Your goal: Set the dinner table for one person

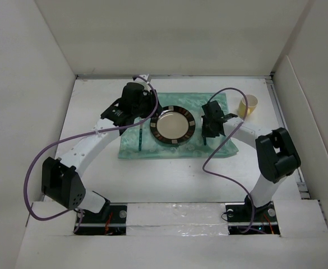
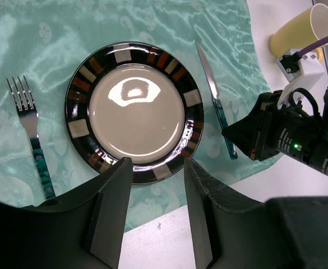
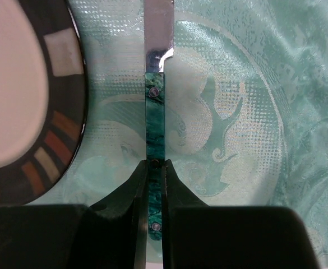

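Top view: plate (image 1: 174, 124) centred on green mat (image 1: 131, 147), mid-table (image 1: 169, 179); cup (image 1: 248, 105) beyond its right corner. Left wrist: my left fingers (image 2: 114, 202) gape empty over the plate's rim; fork (image 2: 29, 129) laid. Right wrist: right fingers (image 3: 134, 193) pinch the knife (image 3: 155, 112) handle beside the plate; I judge release comes next.

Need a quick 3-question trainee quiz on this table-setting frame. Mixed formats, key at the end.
1. True or false: the fork and the knife lie on the same side of the plate.
2. What is the right gripper clamped on? A) plate rim B) knife handle C) cup
3. Fill in (on/off): the yellow cup sits ___ the green mat.
Key: 1 false; 2 B; 3 off.
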Available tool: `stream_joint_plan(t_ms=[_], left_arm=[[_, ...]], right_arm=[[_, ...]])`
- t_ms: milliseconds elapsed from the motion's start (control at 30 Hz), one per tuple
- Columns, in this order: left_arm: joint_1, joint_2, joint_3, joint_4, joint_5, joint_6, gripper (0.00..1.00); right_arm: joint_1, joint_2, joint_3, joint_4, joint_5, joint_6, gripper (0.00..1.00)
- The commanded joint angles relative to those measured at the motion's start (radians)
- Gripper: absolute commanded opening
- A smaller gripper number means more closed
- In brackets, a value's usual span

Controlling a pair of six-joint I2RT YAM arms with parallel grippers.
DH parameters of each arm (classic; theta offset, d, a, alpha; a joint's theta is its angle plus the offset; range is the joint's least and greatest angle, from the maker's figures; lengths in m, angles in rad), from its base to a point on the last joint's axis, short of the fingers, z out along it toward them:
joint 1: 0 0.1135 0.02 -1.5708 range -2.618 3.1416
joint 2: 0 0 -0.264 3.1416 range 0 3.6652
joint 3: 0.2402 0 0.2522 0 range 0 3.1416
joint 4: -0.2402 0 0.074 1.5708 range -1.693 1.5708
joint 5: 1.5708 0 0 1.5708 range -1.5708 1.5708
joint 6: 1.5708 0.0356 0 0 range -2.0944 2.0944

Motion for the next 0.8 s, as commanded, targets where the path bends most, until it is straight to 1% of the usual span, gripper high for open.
stream_joint_plan(t_ms=[0, 133, 167, 233, 267, 333, 367, 467, 533, 600, 667, 700, 733, 767], left_arm=[[-0.005, -0.028, -0.003, 0.033, 0.001, 0.003, 0.38], [-0.005, -0.021, -0.009, 0.038, 0.003, 0.002, 0.38], [-0.005, -0.021, -0.011, 0.036, 0.003, 0.002, 0.38], [-0.005, -0.019, -0.014, 0.038, 0.003, 0.002, 0.38], [-0.005, -0.019, -0.015, 0.039, 0.003, 0.002, 0.39], [-0.005, -0.018, -0.018, 0.038, 0.003, 0.0, 0.38], [-0.005, -0.018, -0.02, 0.038, 0.003, 0.0, 0.38], [-0.005, -0.019, -0.023, 0.039, 0.009, 0.002, 0.38], [-0.005, -0.021, -0.026, 0.042, 0.012, 0.003, 0.38], [-0.005, -0.019, -0.028, 0.042, 0.018, 0.006, 0.38], [-0.005, -0.021, -0.031, 0.047, 0.022, 0.01, 0.38], [-0.005, -0.022, -0.032, 0.047, 0.027, 0.013, 0.38], [-0.005, -0.022, -0.031, 0.045, 0.027, 0.016, 0.38], [-0.005, -0.022, -0.032, 0.045, 0.03, 0.017, 0.38]], right_arm=[[0.007, 0.027, 0.01, 0.045, 0.025, 0.02, 0.0], [0.019, 0.033, 0.013, 0.029, 0.052, 0.026, 0.0], [0.019, 0.033, 0.015, 0.022, 0.056, 0.032, 0.11], [0.019, 0.029, 0.022, -0.007, 0.06, 0.043, 0.23], [0.019, 0.024, 0.024, -0.014, 0.063, 0.05, 0.31], [0.009, -0.01, 0.019, -0.037, 0.074, 0.06, 0.39], [-0.005, -0.027, 0.013, -0.047, 0.075, 0.075, 0.44], [-0.028, -0.111, -0.028, -0.071, 0.086, 0.13, 0.46], [-0.06, -0.158, -0.056, -0.094, 0.1, 0.171, 0.43], [-0.098, -0.229, -0.106, -0.111, 0.137, 0.236, 0.35], [-0.129, -0.272, -0.137, -0.143, 0.154, 0.298, 0.18], [-0.146, -0.304, -0.164, -0.155, 0.161, 0.317, 0.06], [-0.183, -0.318, -0.177, -0.181, 0.158, 0.332, 0.0], [-0.203, -0.329, -0.192, -0.189, 0.152, 0.355, 0.0]])
